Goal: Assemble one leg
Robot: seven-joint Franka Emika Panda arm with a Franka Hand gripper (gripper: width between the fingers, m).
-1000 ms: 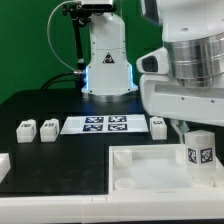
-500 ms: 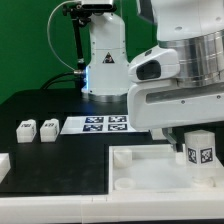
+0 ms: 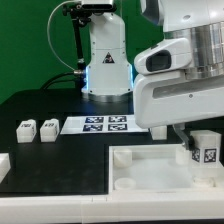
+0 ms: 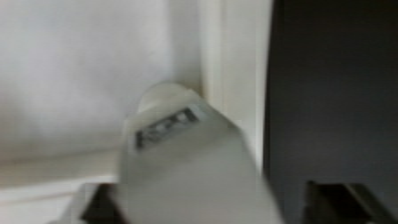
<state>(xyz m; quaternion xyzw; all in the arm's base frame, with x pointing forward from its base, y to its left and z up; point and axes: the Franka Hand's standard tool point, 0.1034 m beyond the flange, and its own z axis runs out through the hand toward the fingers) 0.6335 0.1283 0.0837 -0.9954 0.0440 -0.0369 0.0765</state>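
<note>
Your jaws are released, one on either side of the leg (image 4: 187,150), which stands upright between them on the tray (image 3: 140,156) beneath. Close off-centre and one side will likely touch first, tipping the leg or skewing it in the grip.

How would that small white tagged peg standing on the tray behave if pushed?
The leg looks blocky and rigid, so it likely won't bend. Standing upright and taller than wide on the tray, it could tip. Its flat faces suggest it wouldn't roll.
</note>
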